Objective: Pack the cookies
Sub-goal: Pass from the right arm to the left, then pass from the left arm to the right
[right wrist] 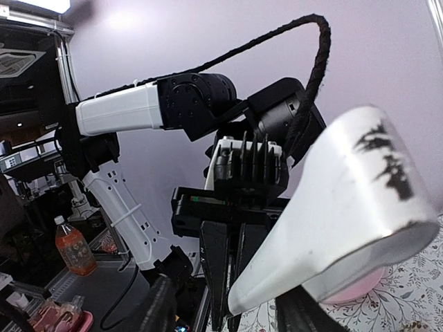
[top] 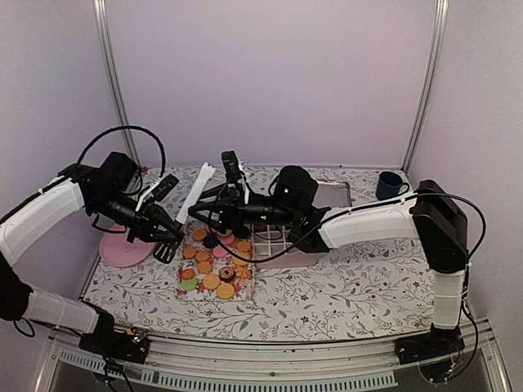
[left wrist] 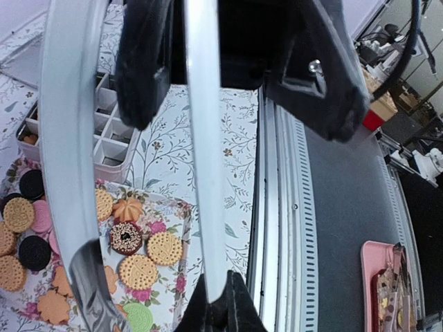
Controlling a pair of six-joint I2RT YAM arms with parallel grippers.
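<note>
The cookies are small round biscuits, mostly orange-tan with a few black, pink, green and chocolate-topped ones. They lie on a floral tray. The left wrist view shows these cookies below the gripper. White tongs hang slanted above the tray's far left corner. My left gripper is shut on one arm of the tongs at its fingertips. My right gripper reaches in from the right. Its jaws stand open around the tongs, and the left finger is apart from them.
A white compartment box stands just right of the tray, also seen as the box in the left wrist view. A pink plate lies at the left, under the left arm. Behind the box lie a grey lid and a blue mug.
</note>
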